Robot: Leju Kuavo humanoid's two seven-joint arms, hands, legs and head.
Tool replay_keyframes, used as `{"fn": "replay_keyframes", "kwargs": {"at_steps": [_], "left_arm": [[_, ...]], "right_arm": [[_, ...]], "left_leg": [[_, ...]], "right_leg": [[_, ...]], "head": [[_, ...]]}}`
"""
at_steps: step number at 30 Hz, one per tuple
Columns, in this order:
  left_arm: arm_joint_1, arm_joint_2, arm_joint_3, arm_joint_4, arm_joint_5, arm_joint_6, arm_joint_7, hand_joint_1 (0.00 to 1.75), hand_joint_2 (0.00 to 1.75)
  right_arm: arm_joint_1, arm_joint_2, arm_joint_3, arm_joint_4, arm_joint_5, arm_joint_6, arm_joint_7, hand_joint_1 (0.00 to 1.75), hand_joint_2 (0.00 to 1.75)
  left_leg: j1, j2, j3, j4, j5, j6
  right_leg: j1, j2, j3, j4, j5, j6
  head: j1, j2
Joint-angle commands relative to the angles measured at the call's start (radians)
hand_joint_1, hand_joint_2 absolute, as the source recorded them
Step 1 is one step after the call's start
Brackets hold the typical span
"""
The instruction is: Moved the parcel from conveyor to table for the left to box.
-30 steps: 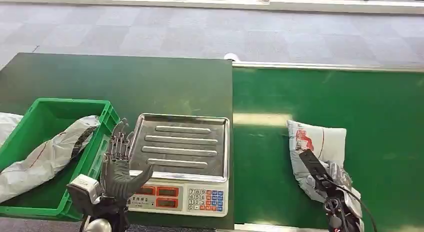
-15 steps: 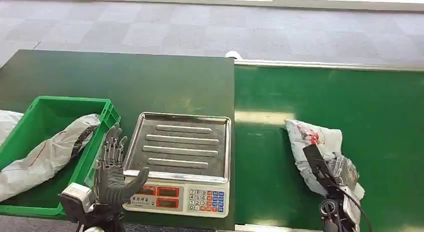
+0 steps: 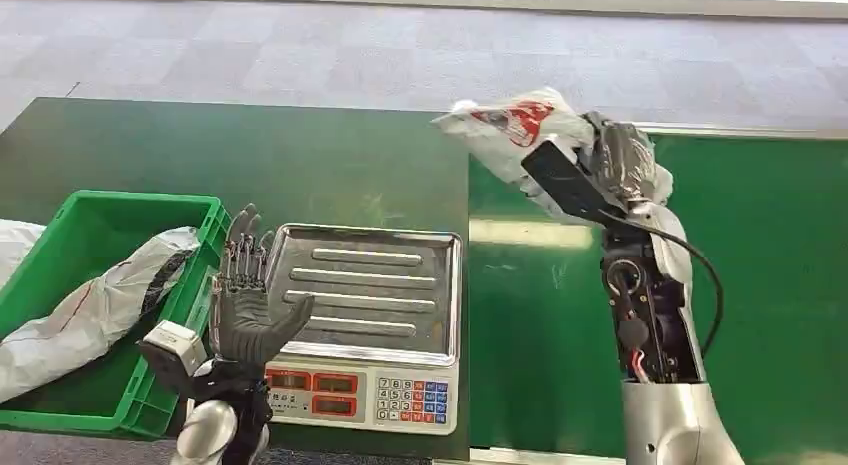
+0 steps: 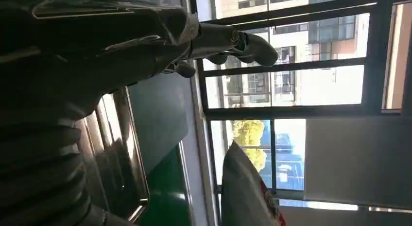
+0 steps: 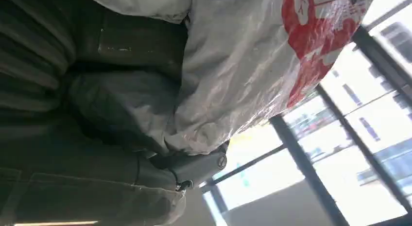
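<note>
Because the right hand grips the soft parcel high over the conveyor, it may slip and drop there; the left hand waits with its fingers spread open.

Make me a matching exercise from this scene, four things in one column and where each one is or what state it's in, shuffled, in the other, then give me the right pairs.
Things
1. white parcel with red print
2. left hand
3. green crate
4. scale

States
A. on the table, steel tray bare
B. holding a white bag that lies inside it
C. lifted in the right hand above where the table meets the conveyor
D. open, fingers up, between crate and scale

Pairs: 1-C, 2-D, 3-B, 4-A
</note>
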Motion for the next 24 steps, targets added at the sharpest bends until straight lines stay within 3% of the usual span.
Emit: {"fn": "replay_keyframes", "kwargs": {"at_steps": [1,8,14,24], "left_arm": [[-0.104,0.040,-0.060,0.110,0.028,0.046,0.001,0.00,1.75],[-0.119,0.038,-0.063,0.108,0.035,0.064,0.001,0.00,1.75],[-0.164,0.036,-0.042,0.104,0.055,0.142,0.000,0.00,1.75],[-0.125,0.016,0.003,0.071,0.129,0.242,-0.028,0.00,1.75]], "right_arm": [[-0.264,0.121,0.297,0.473,-0.045,-0.002,-0.053,1.75,1.75],[-0.263,0.164,0.363,0.506,-0.068,0.019,-0.068,1.75,1.75],[-0.268,0.259,0.446,0.554,-0.099,0.051,-0.075,1.75,1.75],[-0.257,0.267,0.498,0.559,-0.156,0.048,-0.086,1.75,1.75]], "left_leg": [[-0.001,0.005,0.000,-0.001,0.001,0.001],[-0.001,0.001,-0.004,0.000,0.001,0.001],[-0.001,0.000,-0.007,0.000,0.001,0.000],[0.000,-0.001,-0.008,0.000,0.001,0.001]], "right_leg": [[0.000,0.004,-0.002,0.001,0.002,-0.003],[0.000,0.000,-0.005,0.001,0.001,-0.002],[0.000,0.001,-0.008,0.002,0.000,-0.002],[0.000,-0.001,-0.008,0.001,0.001,-0.002]], "head": [[0.000,0.000],[0.000,0.000],[0.000,0.000],[0.000,0.000]]}}
